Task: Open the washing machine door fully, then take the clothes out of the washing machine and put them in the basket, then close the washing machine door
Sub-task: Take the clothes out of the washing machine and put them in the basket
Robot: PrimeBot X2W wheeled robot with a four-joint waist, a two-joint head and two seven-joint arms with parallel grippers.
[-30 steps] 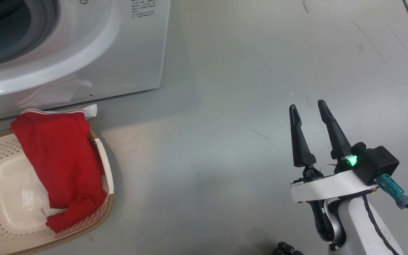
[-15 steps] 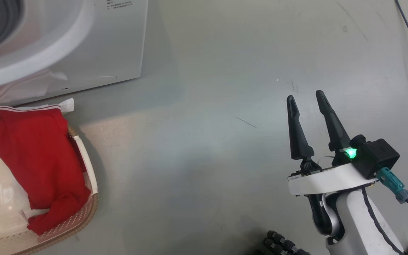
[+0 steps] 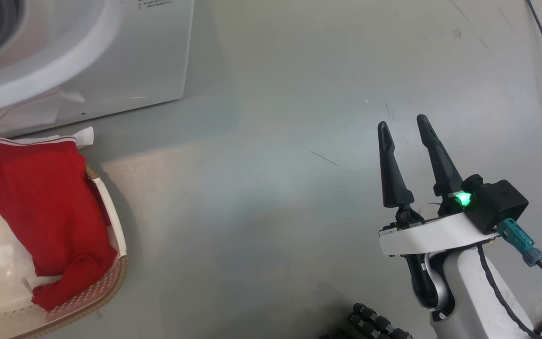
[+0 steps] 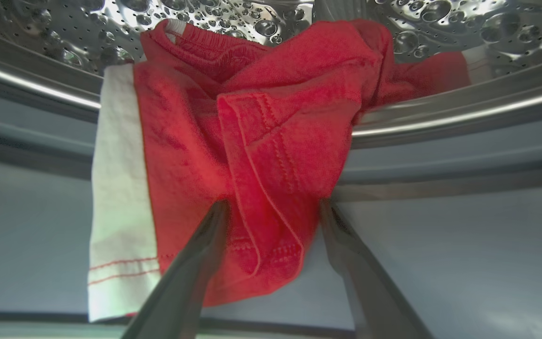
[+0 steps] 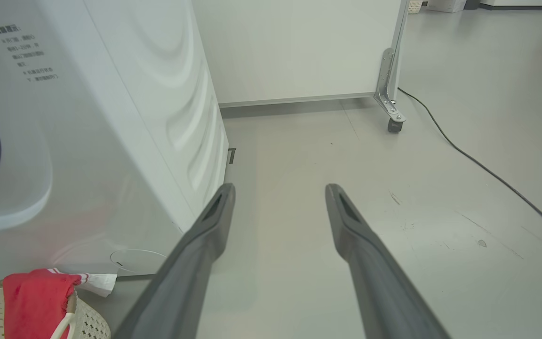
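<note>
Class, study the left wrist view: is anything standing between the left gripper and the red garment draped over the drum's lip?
Nothing visible does. The left gripper is open, and a hanging fold of the red garment lies between its fingers, spilling out over the lip of the drum.

The right gripper [image 5: 279, 188] hangs with fingers spread and empty over the grey floor [image 5: 299, 141], just beside the washing machine [image 5: 111, 117]. Red clothes [image 5: 35, 301] drape the basket [image 5: 91, 326] at the machine's foot.
</note>
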